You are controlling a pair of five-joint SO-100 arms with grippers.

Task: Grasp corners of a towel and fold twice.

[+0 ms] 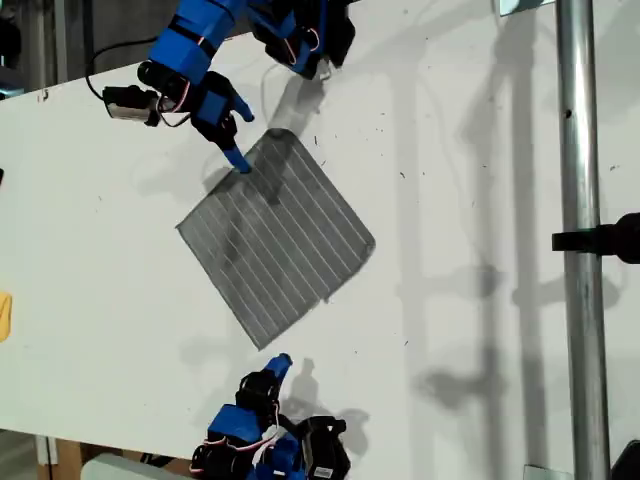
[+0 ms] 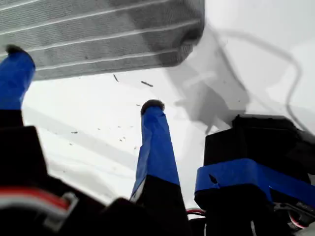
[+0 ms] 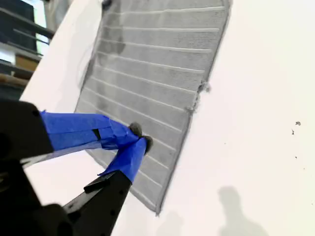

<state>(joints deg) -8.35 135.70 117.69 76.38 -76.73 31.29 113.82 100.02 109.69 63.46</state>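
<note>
Grey striped cloth, the towel [image 1: 275,240], lies flat and unfolded near the middle of the white table [image 1: 480,200], turned so that its corners point to the table's edges. The first gripper [image 2: 83,77] is down at the corner [image 1: 278,135] nearest the table edge at the exterior view's top. Its jaws are wide apart: one fingertip seems to be over the cloth, the other over the bare table. The second gripper [image 3: 140,137] hangs close to the opposite corner [image 1: 260,345], by the table edge at the exterior view's bottom, with its jaws pressed together and nothing between them.

I judge the work is at the first step, taking the corners, and no fold is made yet. Next, the first gripper should close on its corner, while the second must open and come down to its own corner.
</note>
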